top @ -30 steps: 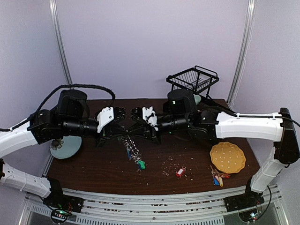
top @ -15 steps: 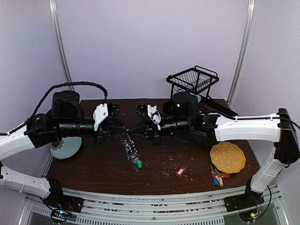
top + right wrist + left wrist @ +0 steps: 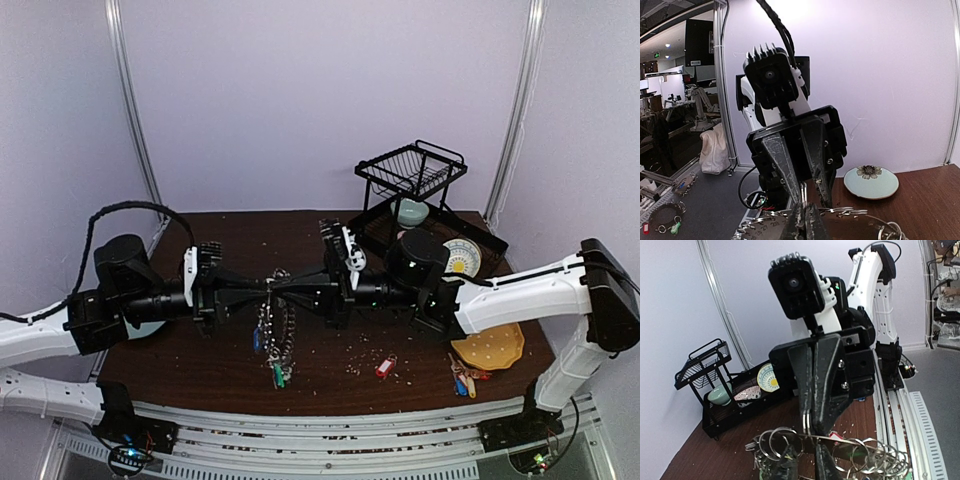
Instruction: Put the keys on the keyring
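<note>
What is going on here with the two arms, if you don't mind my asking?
The left gripper and the right gripper face each other, both shut on the keyring, holding it up between them with its tagged keys hanging down. A red-tagged key lies loose on the table, not yet on the ring, and a small bunch lies farther right.

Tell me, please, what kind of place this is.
Probably a robotics lab test booth, not a home: plain panel walls on metal posts, robot arms bolted to a slotted rail, and what looks like another robot arm outside the booth.
</note>
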Controlling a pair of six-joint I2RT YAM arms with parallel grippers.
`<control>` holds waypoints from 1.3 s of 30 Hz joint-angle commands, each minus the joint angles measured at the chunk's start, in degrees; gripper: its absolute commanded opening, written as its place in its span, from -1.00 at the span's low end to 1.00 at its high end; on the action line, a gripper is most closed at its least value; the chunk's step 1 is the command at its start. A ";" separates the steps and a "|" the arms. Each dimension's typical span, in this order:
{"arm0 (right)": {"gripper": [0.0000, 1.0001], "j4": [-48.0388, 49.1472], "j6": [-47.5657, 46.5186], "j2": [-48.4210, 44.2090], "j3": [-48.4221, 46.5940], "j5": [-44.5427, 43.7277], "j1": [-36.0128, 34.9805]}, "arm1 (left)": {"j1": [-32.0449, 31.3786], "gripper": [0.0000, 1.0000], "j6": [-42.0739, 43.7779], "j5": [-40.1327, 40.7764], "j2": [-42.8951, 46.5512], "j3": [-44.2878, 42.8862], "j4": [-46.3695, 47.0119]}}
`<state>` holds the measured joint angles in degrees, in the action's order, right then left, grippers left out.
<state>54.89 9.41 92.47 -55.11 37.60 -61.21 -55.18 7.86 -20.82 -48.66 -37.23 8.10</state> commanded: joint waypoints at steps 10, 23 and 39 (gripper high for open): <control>-1.00 7.92 -0.46 -1.85 -1.03 -3.68 -1.44 | 0.07 -0.64 -5.47 -1.82 -1.10 0.93 13.20; -1.00 4.66 -3.40 -2.38 -1.44 -4.18 -1.80 | 0.03 -0.79 -8.92 -2.00 -1.76 2.87 19.76; -0.73 -4.63 -10.82 -5.40 -1.15 -2.69 -2.29 | 0.07 -1.00 -3.51 2.91 -0.38 1.19 12.44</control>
<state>54.61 2.83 90.72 -55.13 33.28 -62.70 -55.18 0.47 -21.91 -50.24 -34.35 21.76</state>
